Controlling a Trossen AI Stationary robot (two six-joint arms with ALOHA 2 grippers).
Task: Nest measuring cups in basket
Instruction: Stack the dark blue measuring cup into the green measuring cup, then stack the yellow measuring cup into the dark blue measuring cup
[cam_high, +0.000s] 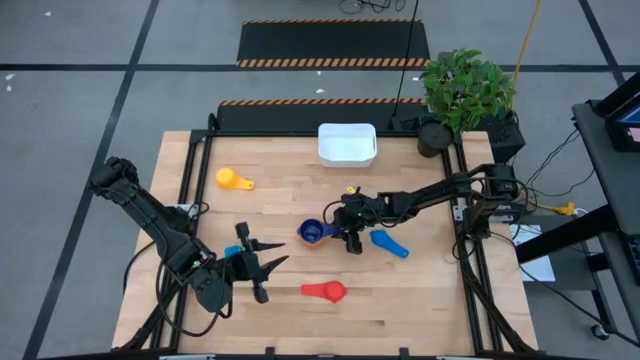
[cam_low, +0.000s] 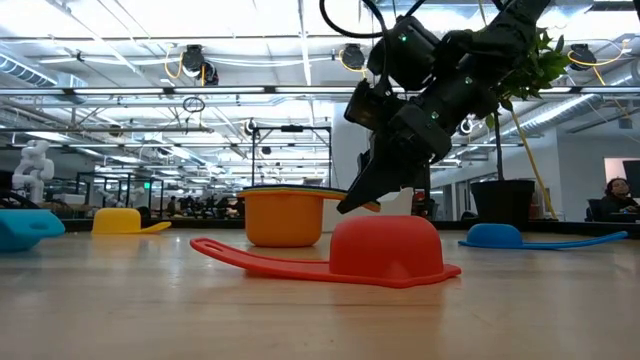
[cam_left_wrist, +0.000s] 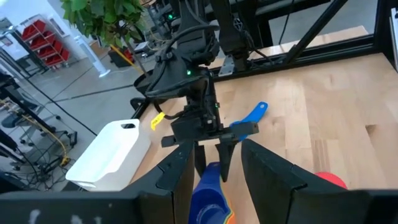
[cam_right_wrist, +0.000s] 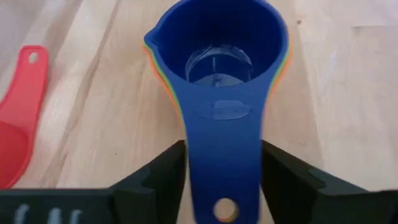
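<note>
A stack of nested measuring cups (cam_high: 312, 232) stands mid-table, a dark blue cup (cam_right_wrist: 217, 56) innermost and an orange one (cam_low: 285, 220) outermost. My right gripper (cam_high: 338, 228) reaches it from the table's right and is opening around the dark blue cup's handle. A light blue cup (cam_high: 235, 252) lies on the table by my left gripper (cam_high: 268, 268), which hovers open near the front left, pointing toward the stack and touching nothing. The yellow cup (cam_high: 232, 179), the red cup (cam_high: 325, 291) and a blue cup (cam_high: 388, 244) lie loose. The white basket (cam_high: 347, 143) stands at the far edge. My right gripper is letting go of the dark blue cup's flat handle (cam_right_wrist: 224, 155), its fingers beside the two long edges, toward the end with the hole. The fingers (cam_right_wrist: 168, 174) slant down from the table's right side and lie along the handle. The stack stands upright, the orange cup's base (cam_low: 285, 240) on the table.
A potted plant (cam_high: 465, 90) stands at the far right corner, beside the basket's side of the table. The red cup (cam_low: 385, 250) and the blue cup (cam_low: 500, 235) lie mouth down. Bare wood lies between the stack and the basket.
</note>
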